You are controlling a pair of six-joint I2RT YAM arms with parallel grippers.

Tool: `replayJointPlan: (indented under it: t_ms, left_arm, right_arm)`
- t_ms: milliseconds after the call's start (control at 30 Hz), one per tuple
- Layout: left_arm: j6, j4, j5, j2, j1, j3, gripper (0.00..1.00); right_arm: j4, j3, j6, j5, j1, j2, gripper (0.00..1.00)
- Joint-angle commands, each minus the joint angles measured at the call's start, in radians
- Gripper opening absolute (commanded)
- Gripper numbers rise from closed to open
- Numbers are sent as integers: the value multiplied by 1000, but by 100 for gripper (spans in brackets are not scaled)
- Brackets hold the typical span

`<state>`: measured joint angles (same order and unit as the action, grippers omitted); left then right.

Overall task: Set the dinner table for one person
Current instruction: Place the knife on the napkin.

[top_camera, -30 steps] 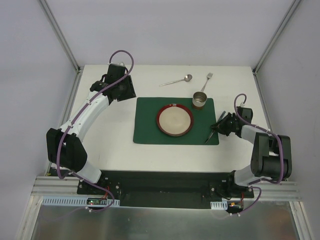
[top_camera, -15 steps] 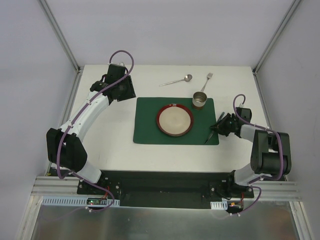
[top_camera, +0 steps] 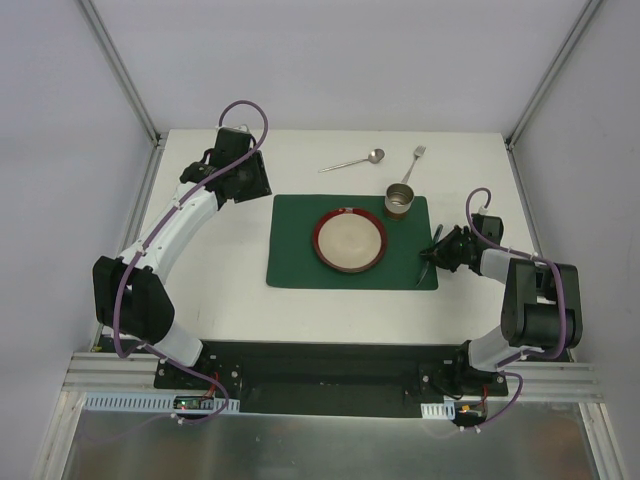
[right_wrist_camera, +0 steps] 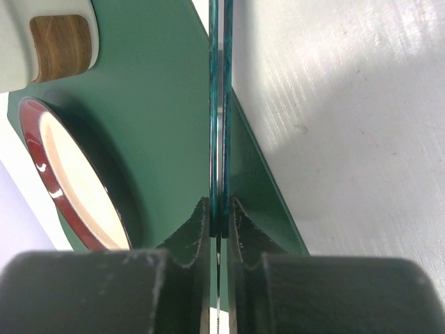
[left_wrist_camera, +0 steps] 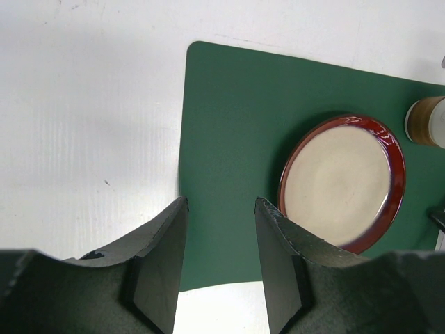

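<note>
The white dinner table [top_camera: 225,255] carries a dark green placemat [top_camera: 295,250] with a red-rimmed plate [top_camera: 349,241] at its middle and a cup [top_camera: 399,199] at its far right corner. My right gripper [top_camera: 445,252] is shut on a knife [top_camera: 430,257] with a teal handle, held edge-up along the placemat's right edge. The right wrist view shows the knife [right_wrist_camera: 219,104] clamped between the fingers of the right gripper [right_wrist_camera: 220,209]. My left gripper [top_camera: 258,182] hovers open and empty off the placemat's far left corner. In the left wrist view the left gripper [left_wrist_camera: 221,209] frames the placemat [left_wrist_camera: 236,125].
A spoon [top_camera: 355,161] and a fork [top_camera: 414,163] lie on the table beyond the placemat, near the far edge. Metal frame rails run up from the table's far corners. The plate [left_wrist_camera: 341,182] and cup [left_wrist_camera: 427,122] show in the left wrist view.
The right gripper has turned the knife a little, so it lies closer to parallel with the placemat's right edge. The left arm has not moved.
</note>
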<state>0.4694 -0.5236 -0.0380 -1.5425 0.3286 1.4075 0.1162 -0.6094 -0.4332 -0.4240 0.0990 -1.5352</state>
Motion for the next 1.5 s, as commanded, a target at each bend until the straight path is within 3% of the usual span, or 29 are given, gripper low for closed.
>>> replayJointPlan:
  t_ms: [0, 67, 233, 400, 600, 767, 900, 1033, 1067, 1100, 1133, 1467]
  left_arm:
    - [-18, -10, -33, 24, 10, -10, 42]
    - [-18, -10, -31, 27, 10, -10, 42]
    - [-18, -12, -36, 27, 10, -13, 42]
    - [-20, -12, -36, 25, 10, -16, 42]
    - [-18, -10, -36, 25, 10, -15, 41]
    - [-17, -10, -34, 24, 10, -15, 41]
    - [-17, -10, -34, 22, 10, -15, 41]
    - [-17, -10, -33, 21, 10, -13, 41]
    - [-17, -10, -33, 21, 10, -12, 41]
    - [-17, -10, -34, 21, 10, -13, 41]
    - [-17, -10, -34, 21, 10, -15, 41]
    - [-15, -10, -33, 19, 10, -13, 41]
  right_arm:
    - [25, -4, 2, 21, -7, -9, 4]
    - [28, -3, 2, 22, -7, -9, 12]
    - [26, 0, 2, 25, -7, -6, 21]
    - [26, 3, 4, 28, -7, -5, 24]
    - [34, 10, 7, 37, -5, 3, 1]
    - [37, 13, 8, 37, -5, 4, 1]
    - [33, 8, 11, 34, -5, 1, 24]
    - [30, 7, 10, 36, -5, -2, 27]
    - [28, 7, 10, 36, -5, -2, 26]
    - [31, 7, 10, 37, -5, 0, 6]
    - [28, 10, 7, 42, -5, 3, 1]
    - [40, 10, 8, 34, -5, 0, 1]
